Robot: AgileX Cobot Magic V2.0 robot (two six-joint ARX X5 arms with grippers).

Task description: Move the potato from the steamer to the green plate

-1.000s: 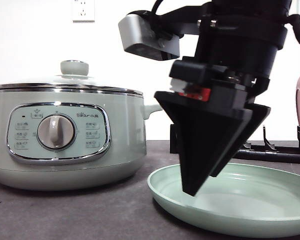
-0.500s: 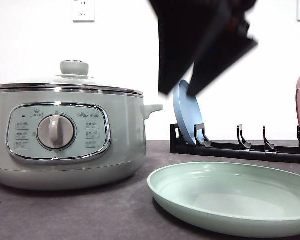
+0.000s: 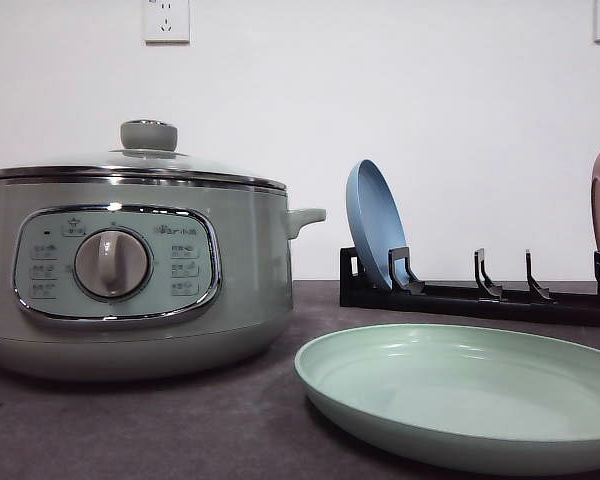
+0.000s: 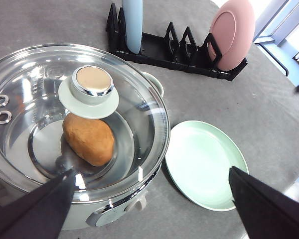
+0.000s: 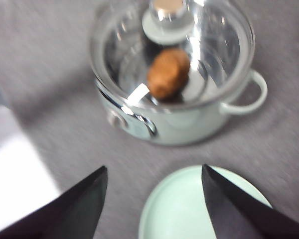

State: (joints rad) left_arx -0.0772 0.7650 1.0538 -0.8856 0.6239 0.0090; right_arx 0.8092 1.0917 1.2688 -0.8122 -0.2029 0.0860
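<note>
One potato [image 4: 88, 139] lies on the floor of the steamer [image 3: 130, 270], under the glass lid [image 4: 50, 114], centre left of the left wrist frame. Expect a firm, fairly heavy, lumpy oval with smooth skin that may slip; grip it across the narrow middle, not the tapered ends. You must lift the lid by its knob [image 4: 92, 82] first, because it blocks access. Both tools stand apart and hold nothing: the left gripper [image 4: 149, 209] hovers above the steamer, the right gripper [image 5: 152, 199] above the plate edge. The green plate [image 3: 460, 395] sits empty, lower right of the front frame, just beside the steamer. The table [image 3: 180, 430] is dark grey and matte. A dish rack [image 3: 480, 295] with a blue plate [image 3: 375, 225] and a pink plate [image 4: 231, 32] stands behind, before a white wall [image 3: 380, 90].
</note>
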